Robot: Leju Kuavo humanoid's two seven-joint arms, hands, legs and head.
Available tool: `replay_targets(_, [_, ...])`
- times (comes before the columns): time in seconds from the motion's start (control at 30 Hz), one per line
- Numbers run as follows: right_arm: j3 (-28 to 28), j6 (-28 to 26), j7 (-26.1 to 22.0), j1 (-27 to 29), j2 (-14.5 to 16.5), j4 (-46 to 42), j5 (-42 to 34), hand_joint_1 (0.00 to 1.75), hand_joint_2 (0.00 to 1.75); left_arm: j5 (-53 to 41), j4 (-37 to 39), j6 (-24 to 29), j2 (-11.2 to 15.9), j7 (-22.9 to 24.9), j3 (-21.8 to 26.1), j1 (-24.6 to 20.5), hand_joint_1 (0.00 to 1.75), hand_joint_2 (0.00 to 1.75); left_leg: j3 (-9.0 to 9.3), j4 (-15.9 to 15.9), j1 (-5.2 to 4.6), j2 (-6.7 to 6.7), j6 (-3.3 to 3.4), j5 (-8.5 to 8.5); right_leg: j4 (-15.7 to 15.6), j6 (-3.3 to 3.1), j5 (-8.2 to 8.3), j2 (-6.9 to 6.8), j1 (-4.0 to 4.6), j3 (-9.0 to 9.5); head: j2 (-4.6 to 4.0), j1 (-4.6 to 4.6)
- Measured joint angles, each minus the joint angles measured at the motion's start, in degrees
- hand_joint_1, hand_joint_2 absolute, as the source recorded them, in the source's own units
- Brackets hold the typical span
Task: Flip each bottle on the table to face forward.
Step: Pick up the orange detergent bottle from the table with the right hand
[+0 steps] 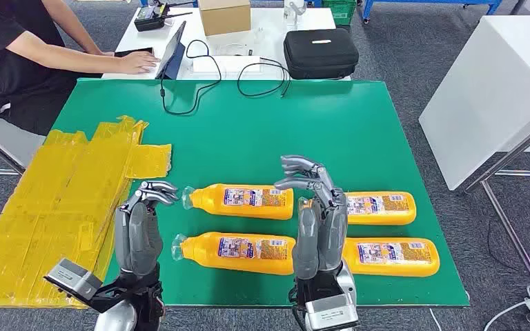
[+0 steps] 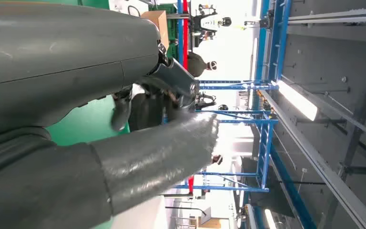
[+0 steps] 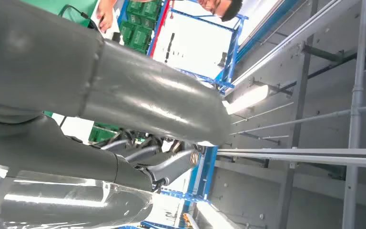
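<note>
Several orange bottles lie on their sides on the green table [image 1: 248, 131], printed labels up. Two lie with their clear caps pointing left: the far left bottle [image 1: 241, 201] and the near left bottle [image 1: 234, 252]. The far right bottle [image 1: 381, 208] and the near right bottle [image 1: 390, 256] have their left ends hidden behind my right hand [image 1: 317, 214]. That hand stands upright above the gap between the pairs, fingers bent at the tips, holding nothing. My left hand [image 1: 141, 221] is raised just left of the caps, also empty. The left hand [image 2: 124, 95] and right hand [image 3: 124, 119] loom large in their wrist views.
A flat sheet covered in yellow tape [image 1: 76, 193] covers the table's left side. Behind the far edge, a person [image 1: 21, 55] rests a hand by a tablet [image 1: 171, 52]; black cables [image 1: 207, 76], a black case [image 1: 321, 52] and a cardboard box [image 1: 224, 14] sit there. A white table [image 1: 497, 89] stands at right.
</note>
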Motion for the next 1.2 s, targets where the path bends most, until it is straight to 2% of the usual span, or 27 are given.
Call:
replay_targets(0.17, [-0.7,3.8,-0.4,0.3,-0.2,0.7,-2.4,1.75,0.00,-2.0,-0.4,3.5,0.1,-3.2,0.0,-1.1,1.75,0.00,0.01,0.0,0.00,-0.02,0.00,0.00,0.0,0.00,0.00,-0.01,0.00,0.00,0.00,0.00])
replay_targets(0.2, [-1.1,4.9,-0.8,0.5,-0.3,1.1,-2.8,1.64,0.00,-2.3,-0.6,4.0,0.1,-3.5,0.0,-1.6,1.75,0.00,0.01,0.0,0.00,-0.03,0.00,0.00,0.0,0.00,0.00,-0.01,0.00,0.00,0.00,0.00])
replay_targets(0.27, [-2.0,6.2,-1.4,1.3,-0.2,1.7,-2.5,0.80,0.00,-2.5,-0.9,4.2,0.1,-3.4,-0.1,-2.3,1.75,0.00,0.01,0.0,0.00,-0.03,0.00,0.00,0.0,0.00,0.00,-0.01,0.00,0.01,0.00,-0.01])
replay_targets(0.3, [-2.4,6.7,-1.5,1.7,-0.1,2.0,-2.1,0.37,0.00,-2.5,-1.0,4.2,0.1,-3.3,-0.1,-2.5,1.39,0.00,0.01,0.0,0.00,-0.02,0.00,0.00,0.0,0.00,0.00,-0.01,0.00,0.01,0.00,-0.01])
replay_targets(0.33, [-2.8,7.0,-1.4,2.0,-0.1,2.2,-1.6,0.03,0.00,-2.5,-1.0,4.2,0.1,-3.3,-0.1,-2.6,1.04,0.00,0.01,0.0,0.00,-0.01,0.00,0.00,0.0,0.00,0.00,-0.01,0.00,0.00,0.00,-0.02])
replay_targets(0.4, [-3.4,7.4,-0.6,2.7,0.0,2.4,-0.6,0.00,0.00,-2.5,-1.0,4.1,0.2,-3.3,-0.1,-2.6,0.33,0.00,0.01,0.0,0.00,-0.01,0.00,0.00,0.0,0.00,0.00,0.00,0.00,0.00,0.00,-0.02])
replay_targets(0.5, [-4.1,7.6,0.5,3.5,0.0,2.8,0.4,0.00,0.00,-2.6,-1.0,4.2,0.2,-3.3,-0.2,-2.6,0.33,0.00,-0.01,0.0,0.00,-0.02,0.01,-0.01,0.0,0.00,0.00,-0.01,0.00,0.00,0.00,-0.01])
replay_targets(0.63, [-4.6,7.6,0.8,4.1,0.1,3.1,0.8,0.00,0.00,-2.7,-1.0,4.3,0.2,-3.2,-0.1,-2.6,0.00,0.00,-0.01,0.0,0.00,-0.01,0.01,-0.01,0.0,0.00,0.00,0.00,0.00,0.00,0.00,-0.01])
replay_targets(0.83, [-5.3,6.0,1.0,5.0,0.3,3.3,3.5,0.00,0.00,-3.0,-1.0,4.8,0.2,-2.6,0.0,-2.5,0.00,0.00,-0.01,0.0,0.00,-0.01,0.01,-0.01,0.0,0.00,0.00,-0.01,0.00,0.00,0.00,-0.01])
replay_targets(0.97, [-5.7,4.7,3.8,5.7,0.3,3.7,8.4,0.00,1.75,-1.9,-1.0,4.9,0.2,-2.7,0.4,-2.4,0.00,0.00,-0.03,0.0,0.00,-0.01,0.01,-0.01,0.0,0.00,0.00,-0.01,0.00,0.00,0.00,-0.01])
replay_targets(1.1, [-5.5,6.2,10.8,5.3,0.2,5.7,15.2,0.00,1.75,-0.8,-1.0,5.2,0.1,-2.8,1.1,-2.3,0.00,0.00,-0.07,0.0,0.00,-0.01,0.01,-0.01,0.0,0.00,0.00,-0.01,0.00,0.01,0.00,0.00])
replay_targets(1.2, [-4.5,7.3,17.3,4.2,0.0,9.8,23.0,0.00,1.75,-0.1,-1.1,4.6,0.1,-2.5,1.5,-2.2,0.00,0.00,-0.10,0.0,0.01,-0.01,0.01,-0.01,0.0,0.00,0.00,-0.01,0.00,0.01,0.00,0.01])
